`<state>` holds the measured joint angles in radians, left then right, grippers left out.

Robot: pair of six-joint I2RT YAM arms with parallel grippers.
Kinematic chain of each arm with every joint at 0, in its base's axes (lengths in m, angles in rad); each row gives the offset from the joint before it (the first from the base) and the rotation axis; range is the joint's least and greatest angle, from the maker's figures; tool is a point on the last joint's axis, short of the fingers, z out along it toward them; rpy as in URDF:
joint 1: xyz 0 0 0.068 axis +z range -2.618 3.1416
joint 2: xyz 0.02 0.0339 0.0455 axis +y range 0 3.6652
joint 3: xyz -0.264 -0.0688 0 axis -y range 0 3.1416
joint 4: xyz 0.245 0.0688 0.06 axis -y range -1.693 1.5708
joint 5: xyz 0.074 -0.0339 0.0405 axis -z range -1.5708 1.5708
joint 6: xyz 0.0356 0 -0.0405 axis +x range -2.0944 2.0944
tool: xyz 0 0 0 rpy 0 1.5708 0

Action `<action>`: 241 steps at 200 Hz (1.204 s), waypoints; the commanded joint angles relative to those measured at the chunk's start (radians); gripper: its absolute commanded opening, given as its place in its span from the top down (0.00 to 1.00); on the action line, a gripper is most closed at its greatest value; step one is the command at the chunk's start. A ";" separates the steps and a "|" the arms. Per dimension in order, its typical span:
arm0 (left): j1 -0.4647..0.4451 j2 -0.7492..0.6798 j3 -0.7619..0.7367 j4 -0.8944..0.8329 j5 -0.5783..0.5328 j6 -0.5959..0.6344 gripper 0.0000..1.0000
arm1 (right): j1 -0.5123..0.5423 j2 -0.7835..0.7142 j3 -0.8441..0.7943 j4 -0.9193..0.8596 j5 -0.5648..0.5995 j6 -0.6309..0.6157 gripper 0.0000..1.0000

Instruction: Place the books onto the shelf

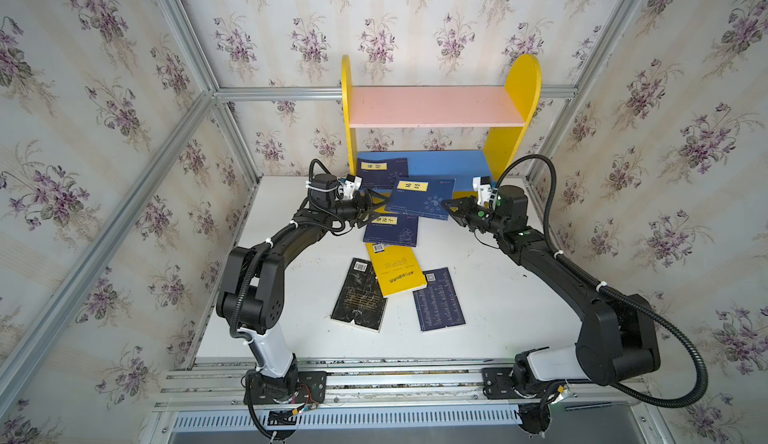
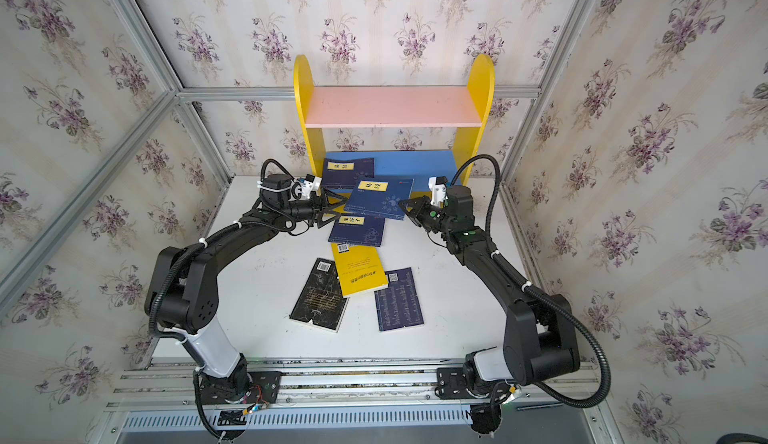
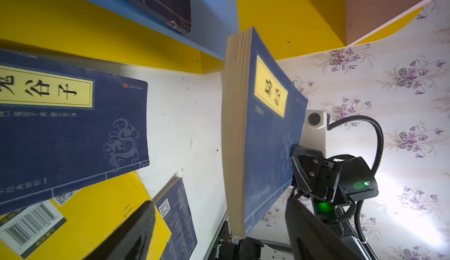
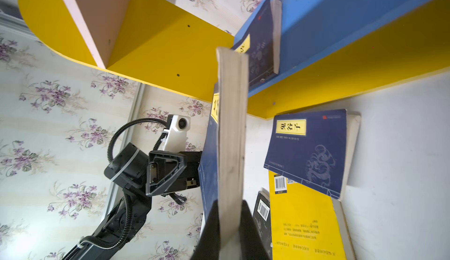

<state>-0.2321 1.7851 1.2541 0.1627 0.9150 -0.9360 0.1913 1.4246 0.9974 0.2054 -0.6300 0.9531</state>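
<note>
Before the shelf [image 1: 517, 88], the right gripper [image 1: 448, 205] pinches a navy book [image 1: 419, 204] by one edge, aloft; the left gripper [image 1: 368, 212] gapes empty beside it. That thin hold could let it twist and slip.

You'll see the yellow-sided shelf [image 1: 515, 88] at twelve o'clock with one navy book [image 1: 384, 171] flat on its blue board [image 1: 449, 163], a second navy book [image 1: 419, 205] raised just in front, and strung toward six o'clock a third navy book [image 1: 392, 232], the yellow book [image 1: 395, 271], the black book [image 1: 360, 294] and a fourth navy book [image 1: 438, 300].
</note>
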 commanded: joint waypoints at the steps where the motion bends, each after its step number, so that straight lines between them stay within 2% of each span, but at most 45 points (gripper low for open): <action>1: -0.005 0.005 0.009 0.104 0.050 -0.061 0.26 | -0.003 0.023 0.031 0.139 -0.065 0.023 0.96; 35: -0.007 0.017 0.024 0.173 0.058 -0.121 0.44 | -0.003 0.070 0.053 0.180 -0.105 0.045 0.96; 39: -0.007 0.018 0.026 0.183 0.059 -0.129 0.50 | -0.003 0.075 0.055 0.184 -0.105 0.046 0.96; 52: -0.008 0.018 0.028 0.202 0.059 -0.148 0.58 | -0.003 0.086 0.058 0.201 -0.104 0.050 0.96; 72: -0.008 0.017 0.018 0.242 0.057 -0.178 0.65 | -0.003 0.107 0.064 0.242 -0.105 0.063 0.95; 92: -0.009 0.021 0.005 0.302 0.051 -0.225 0.77 | -0.003 0.133 0.070 0.284 -0.112 0.086 0.94; 113: -0.009 0.029 -0.005 0.410 0.046 -0.295 0.86 | -0.003 0.163 0.077 0.325 -0.119 0.115 0.89; 139: -0.006 0.025 -0.010 0.498 0.005 -0.339 0.92 | -0.005 0.190 0.080 0.343 -0.117 0.142 0.72; 154: -0.003 0.022 -0.006 0.533 -0.024 -0.353 0.94 | -0.012 0.198 0.072 0.353 -0.121 0.164 0.59; 167: 0.000 0.024 0.002 0.556 -0.040 -0.363 0.95 | -0.021 0.200 0.051 0.375 -0.124 0.189 0.53; 193: 0.002 0.038 0.029 0.570 -0.051 -0.369 0.96 | -0.035 0.195 -0.005 0.452 -0.126 0.246 0.51; 241: 0.001 0.048 0.042 0.572 -0.051 -0.352 0.96 | -0.035 0.225 -0.015 0.513 -0.148 0.302 0.56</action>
<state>-0.2306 1.8370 1.2873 0.6437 0.8658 -1.2762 0.1566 1.6363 0.9848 0.6262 -0.7532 1.2137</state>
